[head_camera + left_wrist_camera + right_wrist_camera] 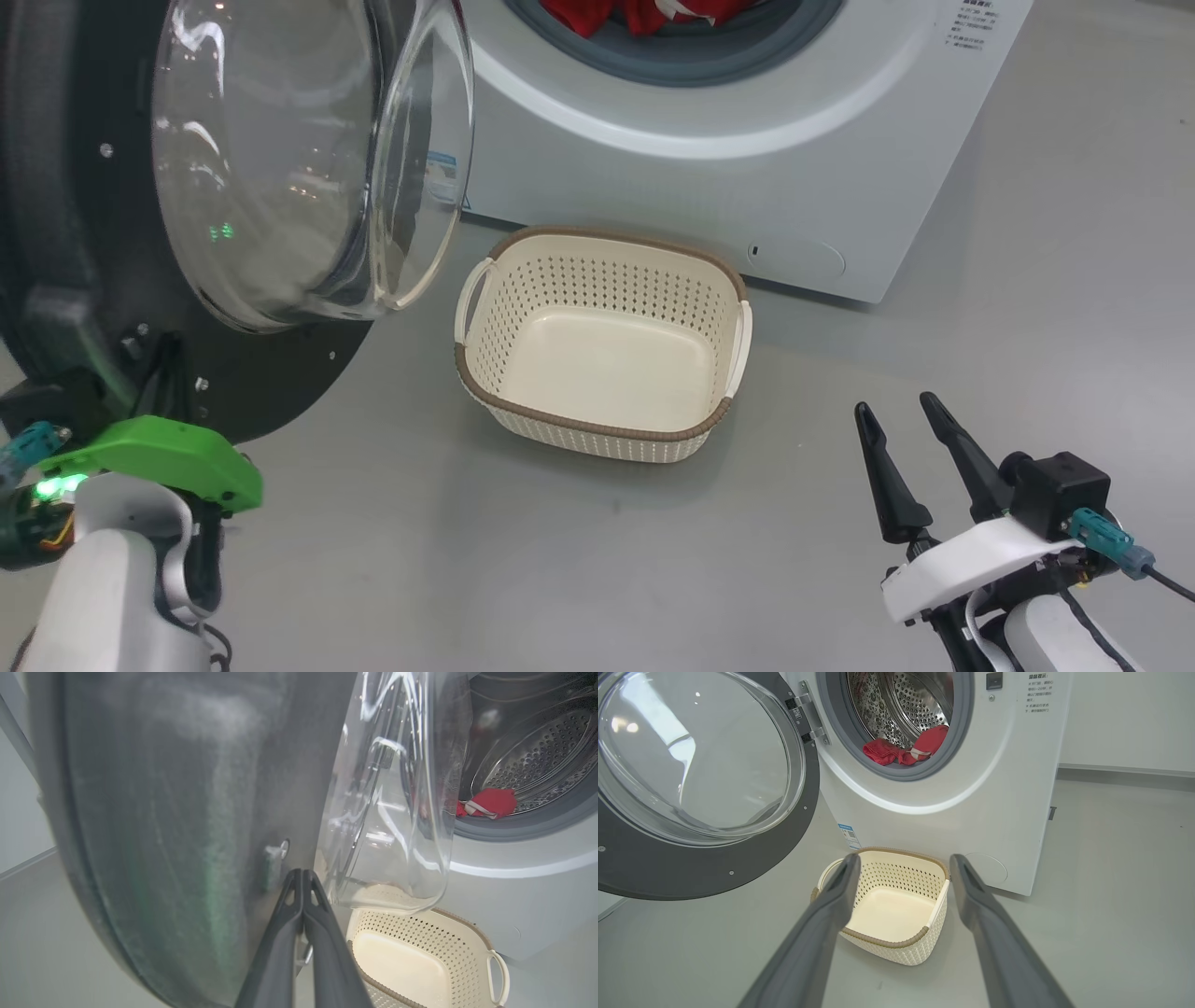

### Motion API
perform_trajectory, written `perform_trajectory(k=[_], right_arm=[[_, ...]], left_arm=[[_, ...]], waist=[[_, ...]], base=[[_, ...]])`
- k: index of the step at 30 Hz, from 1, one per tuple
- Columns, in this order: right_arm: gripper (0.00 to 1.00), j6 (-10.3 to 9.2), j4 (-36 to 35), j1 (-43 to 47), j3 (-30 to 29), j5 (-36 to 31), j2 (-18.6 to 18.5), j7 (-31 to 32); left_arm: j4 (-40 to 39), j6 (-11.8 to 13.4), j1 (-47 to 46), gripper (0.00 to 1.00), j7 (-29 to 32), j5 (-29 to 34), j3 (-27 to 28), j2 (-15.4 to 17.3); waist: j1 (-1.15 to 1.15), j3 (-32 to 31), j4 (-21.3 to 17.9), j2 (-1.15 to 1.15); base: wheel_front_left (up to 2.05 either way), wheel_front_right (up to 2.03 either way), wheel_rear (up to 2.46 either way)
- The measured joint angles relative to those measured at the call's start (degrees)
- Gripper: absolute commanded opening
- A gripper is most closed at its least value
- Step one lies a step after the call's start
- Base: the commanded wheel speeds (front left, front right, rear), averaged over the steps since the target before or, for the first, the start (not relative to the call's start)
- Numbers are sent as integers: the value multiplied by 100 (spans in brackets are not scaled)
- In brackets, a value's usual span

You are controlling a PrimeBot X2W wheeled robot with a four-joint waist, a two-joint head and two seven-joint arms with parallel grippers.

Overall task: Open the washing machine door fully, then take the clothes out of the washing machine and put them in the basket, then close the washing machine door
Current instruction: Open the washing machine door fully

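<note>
Clothes point(901, 751) half hidden in drum point(920, 700); left gripper point(302, 873) pressed together by washing machine door point(163, 812), right gripper point(904, 857) spread.

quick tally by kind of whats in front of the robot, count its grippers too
washing machine: 1
washing machine door: 1
basket: 1
red clothes: 1 heap, single pieces cannot be told apart
grippers: 2, left gripper shut, right gripper open
total: 6, counting the heap as one
</note>
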Motion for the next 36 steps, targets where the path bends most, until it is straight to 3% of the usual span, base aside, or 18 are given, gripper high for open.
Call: perform_trajectory(k=[9, 17, 24, 36], right_arm=[[100, -1, -154, -324, 25, -162, -93, 143], [100, 0, -227, -560, 100, -255, -148, 268], [100, -44, -333, -684, 59, -305, -256, 385], [100, -45, -370, -873, -14, -348, -355, 443]], left_arm=[[15, 55, -220, 0, -82, -110, 546, 410], [105, 58, -515, 0, -96, -403, 982, 575], [221, 74, -830, 0, -92, -436, 1280, 962], [620, 98, -1208, 0, -137, -478, 1383, 1193]], waist=[[0, 478, -30, 0], [0, 876, -99, 0], [0, 1244, -207, 0], [0, 1640, -315, 0]], base=[[0, 0, 0], [0, 0, 0], [0, 0, 0], [0, 0, 0]])
